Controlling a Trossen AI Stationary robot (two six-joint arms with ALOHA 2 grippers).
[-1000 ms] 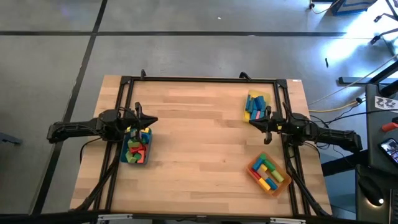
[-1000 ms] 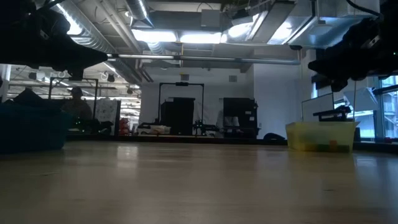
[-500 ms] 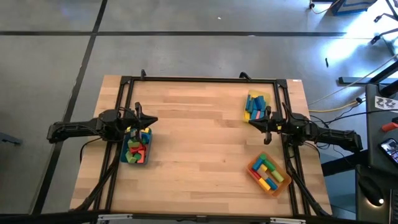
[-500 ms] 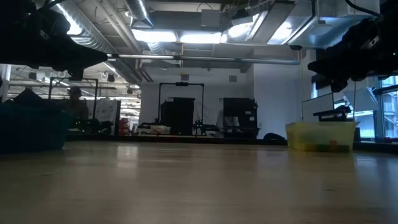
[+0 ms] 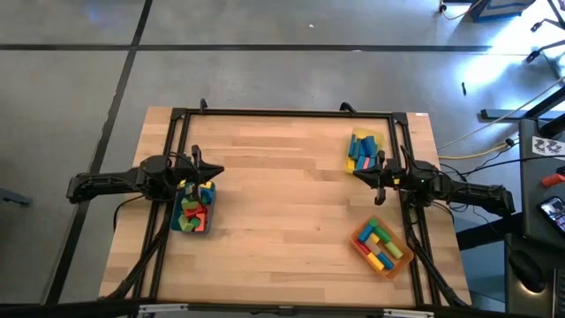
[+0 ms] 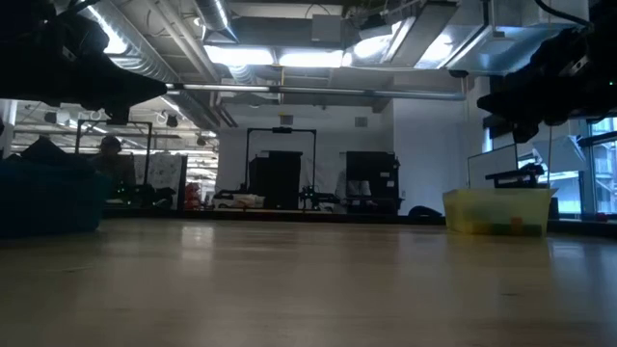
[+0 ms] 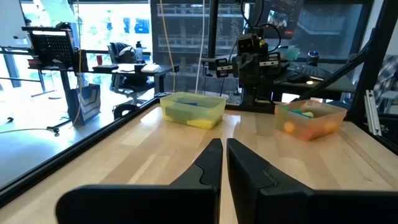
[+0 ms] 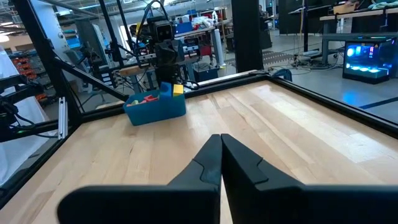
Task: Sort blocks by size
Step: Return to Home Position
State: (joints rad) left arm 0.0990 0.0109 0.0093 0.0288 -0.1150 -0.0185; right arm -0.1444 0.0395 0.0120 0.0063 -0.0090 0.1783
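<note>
Both matte black metal: left arm point(image 5: 115, 183) & right arm point(image 5: 463, 193), slim jointed links w/ bulkier rounded housings at the joints. Left gripper point(image 7: 224, 142) & right gripper point(image 8: 221, 137) each have two dark, smooth wedge-shaped fingers point(image 7: 202, 171) tapering to thin tips. A thin black cable point(image 5: 117, 215), prob. wiring, loops off the left arm.

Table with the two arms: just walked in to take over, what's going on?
Nothing is being handled. The blocks lie in three bins: the blue bin on the left, the yellow bin and orange bin on the right. The left end effector and right end effector hang shut and empty at the sides of the table.
</note>
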